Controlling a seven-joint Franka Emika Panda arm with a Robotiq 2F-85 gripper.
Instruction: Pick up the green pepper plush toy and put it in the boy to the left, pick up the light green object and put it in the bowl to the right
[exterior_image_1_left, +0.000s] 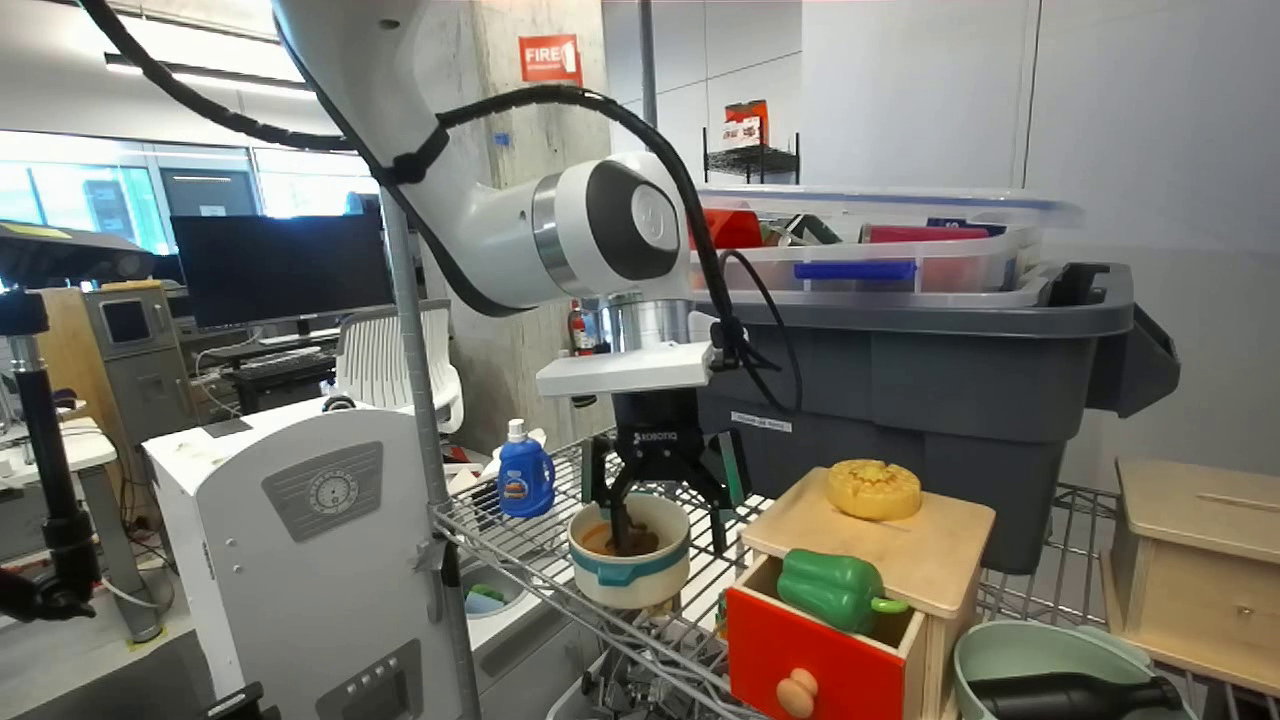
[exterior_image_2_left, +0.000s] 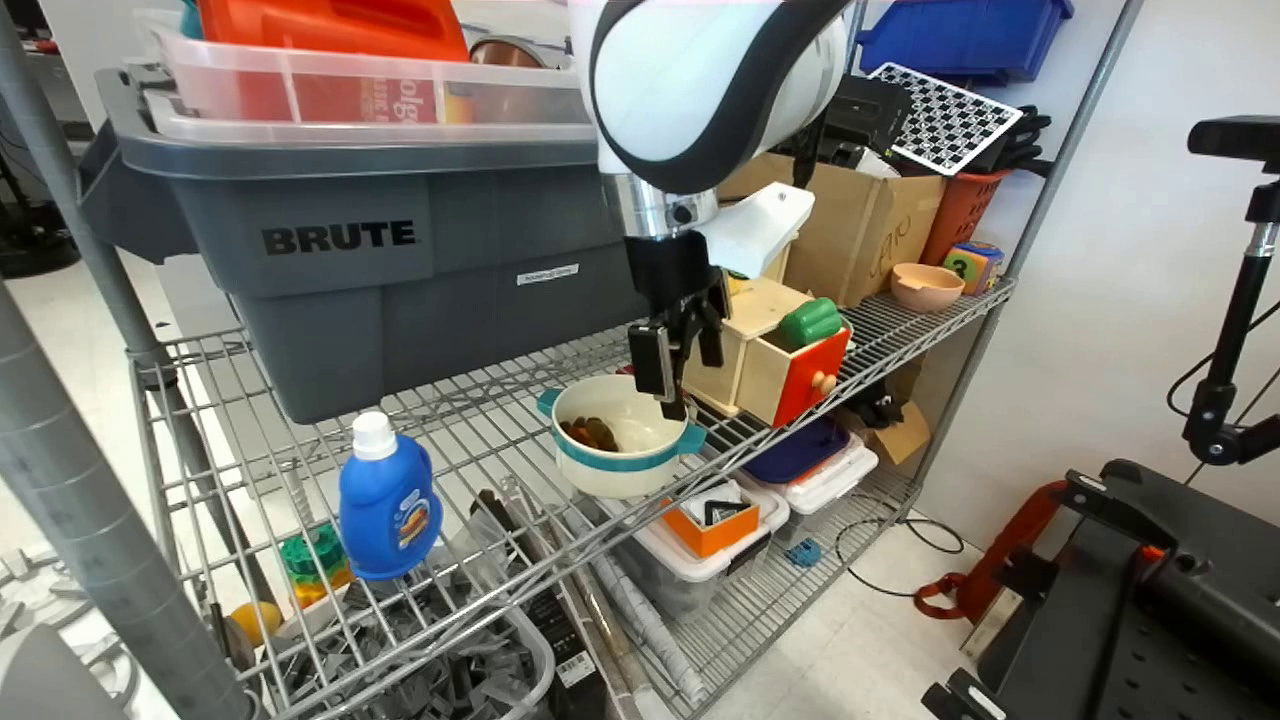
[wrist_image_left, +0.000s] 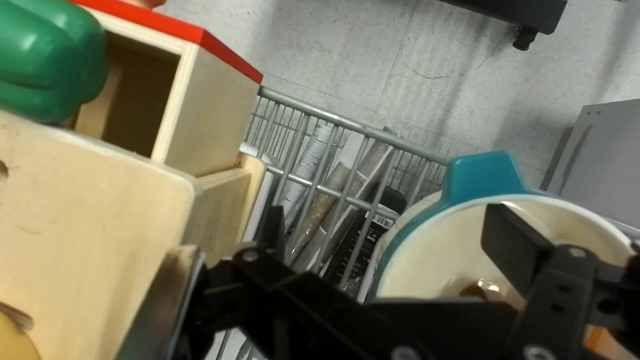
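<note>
The green pepper rests in the open drawer of a small wooden cabinet. It also shows in an exterior view and the wrist view. The grey-green bowl stands right of the cabinet with a dark bottle-shaped thing in it. The light green object shows below the shelf, left of the pot, in an exterior view. My gripper is open and empty, pointing down at a cream pot with a teal band. In the wrist view, the gripper has one finger over the pot's inside, the other outside its rim.
Brown and orange pieces lie in the pot. A blue bottle stands beside it on the wire shelf. A yellow ring-shaped thing sits on the cabinet top. A large grey tote stands behind. A peach bowl stands further along.
</note>
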